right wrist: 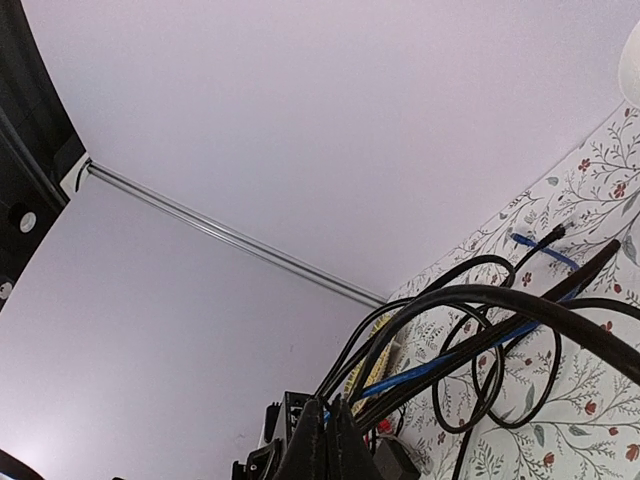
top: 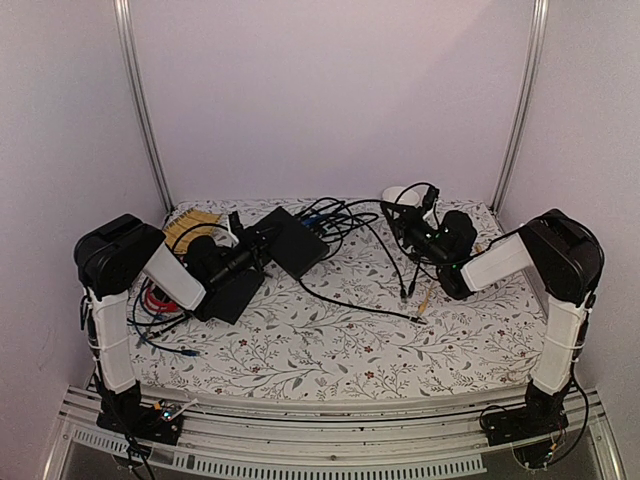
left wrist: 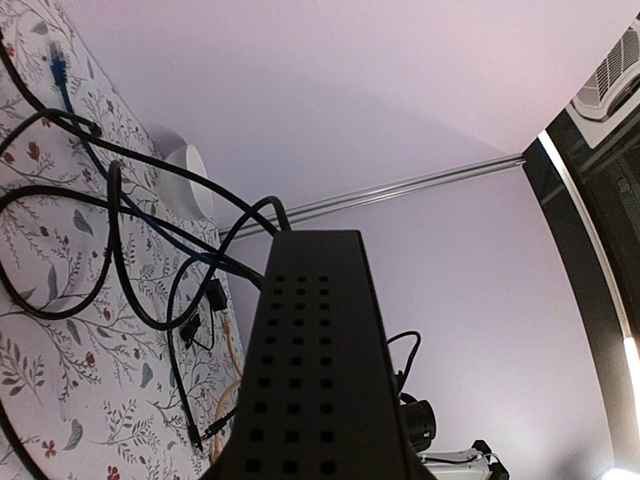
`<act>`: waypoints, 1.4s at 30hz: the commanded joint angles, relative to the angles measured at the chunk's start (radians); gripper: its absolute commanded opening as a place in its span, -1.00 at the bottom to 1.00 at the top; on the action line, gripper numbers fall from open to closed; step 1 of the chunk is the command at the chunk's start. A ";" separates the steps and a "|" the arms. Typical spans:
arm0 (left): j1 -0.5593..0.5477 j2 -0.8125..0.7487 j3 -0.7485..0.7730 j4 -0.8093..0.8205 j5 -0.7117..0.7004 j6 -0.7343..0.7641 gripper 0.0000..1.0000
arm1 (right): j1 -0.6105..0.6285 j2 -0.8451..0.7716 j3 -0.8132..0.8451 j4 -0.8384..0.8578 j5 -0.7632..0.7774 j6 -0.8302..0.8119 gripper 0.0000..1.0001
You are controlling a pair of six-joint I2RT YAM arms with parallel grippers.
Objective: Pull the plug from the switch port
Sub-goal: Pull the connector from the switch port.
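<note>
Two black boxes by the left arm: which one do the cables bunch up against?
The switch, the box farther back; the cable tangle meets its right edge. The slab under the left arm shows none.

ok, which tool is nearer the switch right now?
Left. The left tool is at the switch, at its left end, and seems to grip it. The right tool sits apart to its right, among the cables.
</note>
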 commanded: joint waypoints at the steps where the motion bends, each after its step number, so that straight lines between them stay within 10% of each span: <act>1: 0.004 -0.007 0.037 0.313 0.016 -0.003 -1.00 | 0.013 -0.026 0.020 0.010 -0.058 -0.031 -0.96; 10: 0.009 0.023 0.082 0.320 0.066 -0.031 -1.00 | 0.116 -0.067 0.020 -0.134 -0.157 -0.105 -0.11; 42: -0.014 -0.002 0.101 0.295 0.089 -0.036 -1.00 | 0.206 0.091 0.120 -0.114 -0.192 0.008 -0.07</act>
